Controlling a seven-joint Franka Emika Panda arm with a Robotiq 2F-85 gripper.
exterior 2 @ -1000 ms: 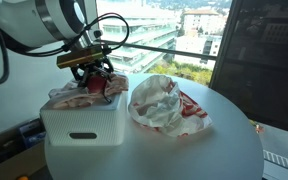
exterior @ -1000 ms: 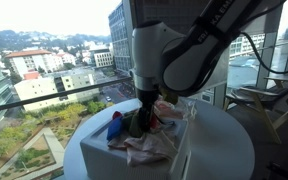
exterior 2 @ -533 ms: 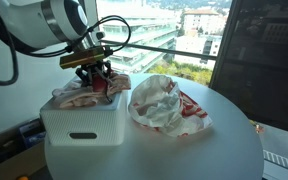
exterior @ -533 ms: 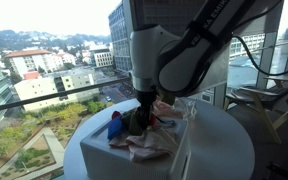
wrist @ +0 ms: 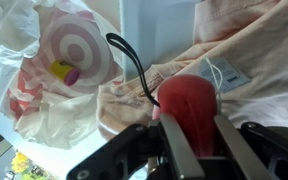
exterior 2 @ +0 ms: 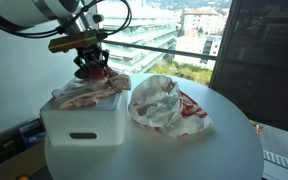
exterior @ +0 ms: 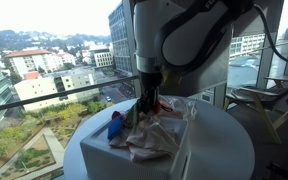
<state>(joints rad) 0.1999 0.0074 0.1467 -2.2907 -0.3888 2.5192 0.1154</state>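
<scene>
My gripper (wrist: 196, 128) is shut on a red soft item (wrist: 189, 100), which fills the gap between the two fingers. In both exterior views the gripper (exterior 2: 92, 66) (exterior: 147, 104) hangs just above a white bin (exterior 2: 82, 128) heaped with pinkish clothes (exterior 2: 76, 94), and the red item (exterior 2: 97, 73) is at the top of the pile. A black cord (wrist: 132, 62) loops over the cloth below the gripper. A pale pink garment (wrist: 249, 40) lies under the red item.
A crumpled white plastic bag with a red target logo (exterior 2: 164, 103) (wrist: 59, 60) lies on the round white table (exterior 2: 194, 152) beside the bin. A blue thing (exterior: 115, 125) sticks out at the bin's window side. Windows stand close behind.
The jaws have gone from open to shut on the red item. The gripper has also risen a little.
</scene>
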